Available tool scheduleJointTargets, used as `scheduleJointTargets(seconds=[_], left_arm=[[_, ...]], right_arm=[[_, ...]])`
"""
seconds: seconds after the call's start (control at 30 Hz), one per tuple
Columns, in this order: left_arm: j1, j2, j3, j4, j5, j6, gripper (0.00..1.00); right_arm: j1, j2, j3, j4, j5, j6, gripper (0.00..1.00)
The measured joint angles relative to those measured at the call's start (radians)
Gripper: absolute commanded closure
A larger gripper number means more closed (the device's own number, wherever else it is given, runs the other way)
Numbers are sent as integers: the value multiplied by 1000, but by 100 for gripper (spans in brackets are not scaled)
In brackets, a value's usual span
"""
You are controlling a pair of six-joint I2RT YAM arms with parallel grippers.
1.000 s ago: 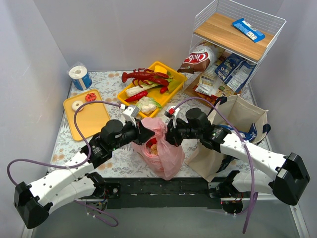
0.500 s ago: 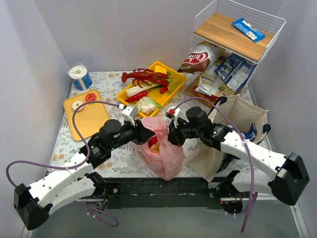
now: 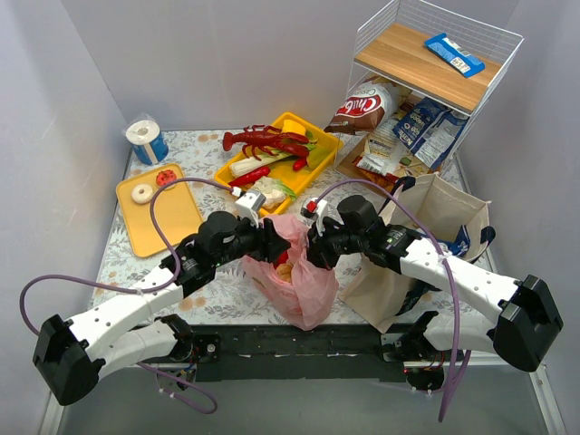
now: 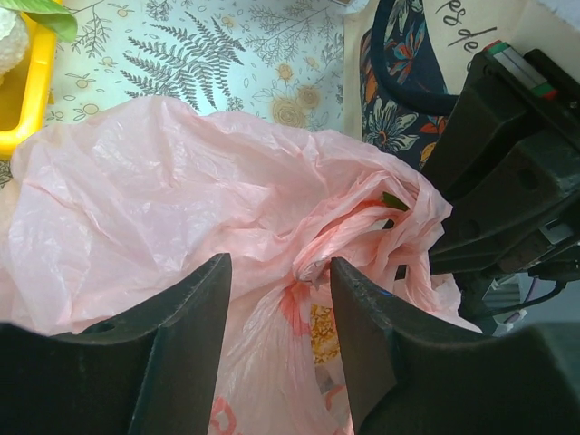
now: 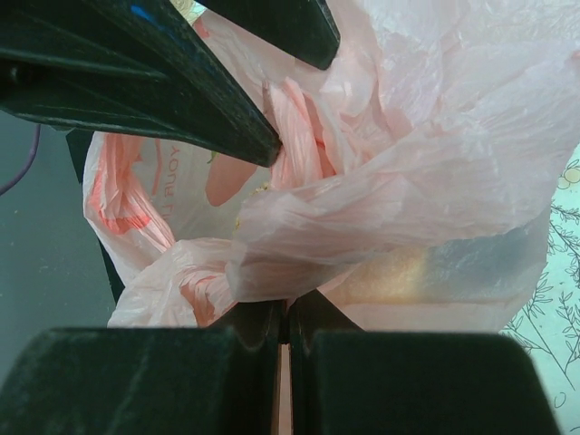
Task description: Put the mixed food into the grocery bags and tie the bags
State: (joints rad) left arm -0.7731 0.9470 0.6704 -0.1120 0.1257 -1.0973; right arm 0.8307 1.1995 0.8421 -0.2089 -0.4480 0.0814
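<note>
So the pink plastic bag [image 3: 297, 272] sits near the front-middle of the table [image 3: 227, 290], slumped open, with something orange and red showing through the film at its mouth [image 3: 283, 267]. I can't make out which food it is.

The right jaws are shut tight on a bunched bit of the bag's rim. In the right wrist view the two fingers [image 5: 136, 381] meet with pink film pinched in the seam. The left jaws are parted. From the left wrist view the fingers [image 4: 181, 353] stand apart, with a twisted fold of the bag lying in the gap, and they aren't clamping it. The two come at the bag from 9 and 3 o'clock and nearly face each other over its top.

Going outward from the bag:
- At 3 o'clock, right up against it, is the beige canvas tote [image 3: 453, 213] with navy handles, standing open.
- At 12 o'clock is a yellow bin [image 3: 300, 119] holding a red toy lobster [image 3: 265, 140] and some toy veg.
- At 10 o'clock is a flat orange tray [image 3: 172, 222] with a white ring [image 3: 141, 192] and a tomato slice [image 3: 166, 178] on it.
- Further out, near 10, is the paper roll [image 3: 147, 140] in blue wrap.
- At 1 o'clock is a white wire rack [image 3: 507, 41]. A blue packet [image 3: 454, 53] lies on its wooden shelf and snack bags [image 3: 362, 109] are stuffed underneath.
</note>
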Motion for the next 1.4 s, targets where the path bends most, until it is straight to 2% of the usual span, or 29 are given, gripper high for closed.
scheduleJointTargets(seconds=[0.33,0.43,0.5,0.67,1.1,1.4], left_arm=[[2,24,0,64,50,8,68],[4,49,0,89,78,0,82],[5,62,0,98,95,-5,100],[5,63,0,96,94,-5,100],[3,-11,19,67,-11,-68,100],[3,-21,19,51,-22,-94,100]], right_arm=[[0,0,0,0,-4,0,99],[0,0,0,0,-5,-1,99],[0,1,0,-1,-5,-2,99],[0,7,10,-30,36,-1,99],[45,-29,105,-88,336,-9,99],[53,-29,112,-103,388,-16,99]])
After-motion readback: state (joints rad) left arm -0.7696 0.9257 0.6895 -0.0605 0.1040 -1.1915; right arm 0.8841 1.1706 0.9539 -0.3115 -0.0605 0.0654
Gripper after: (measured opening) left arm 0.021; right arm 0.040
